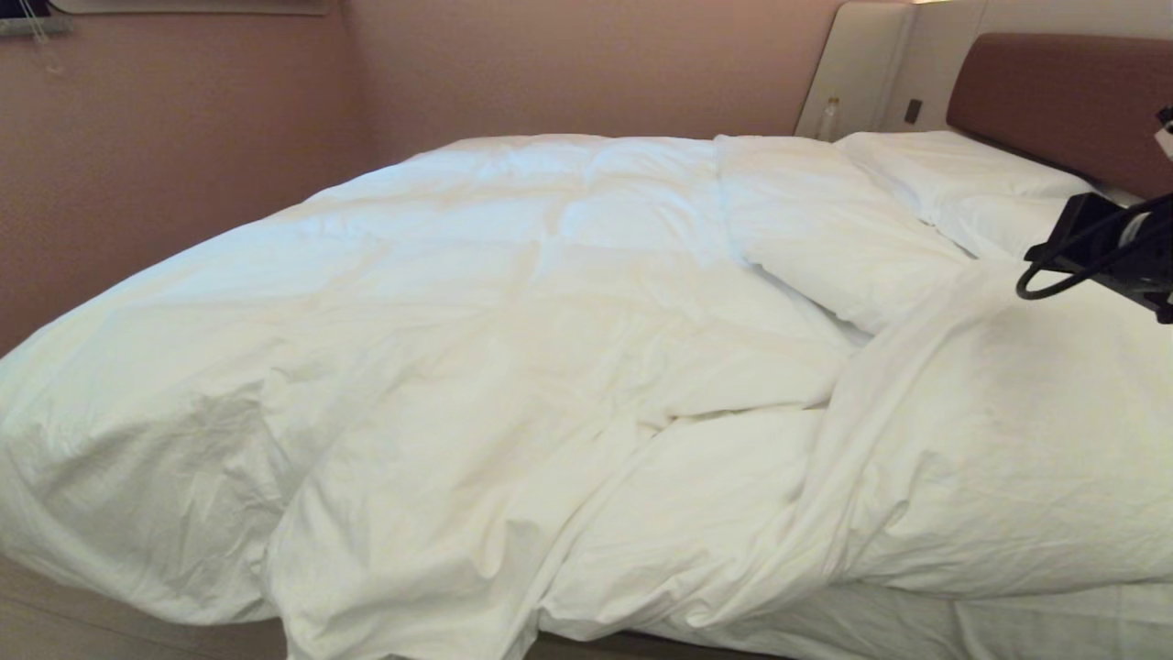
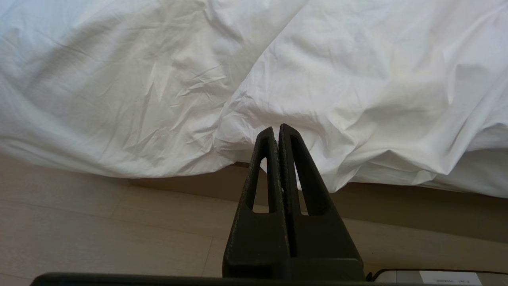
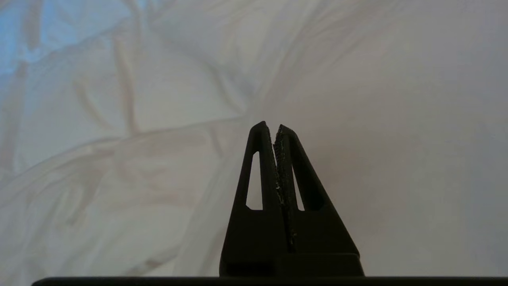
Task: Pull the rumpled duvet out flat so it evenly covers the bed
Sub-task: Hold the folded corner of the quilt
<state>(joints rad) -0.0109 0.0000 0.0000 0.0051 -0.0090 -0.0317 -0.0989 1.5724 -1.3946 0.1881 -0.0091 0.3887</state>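
Duvet point(image 1: 513, 367) rumpled on bed point(image 1: 1054, 632); no legible writing.

Black tapered claw point(image 2: 276, 128), slotted fingers

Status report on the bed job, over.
Both grippers shut, empty: left gripper in front of the duvet's near edge, right gripper above the duvet. Duvet rumpled. Pillows uncovered.
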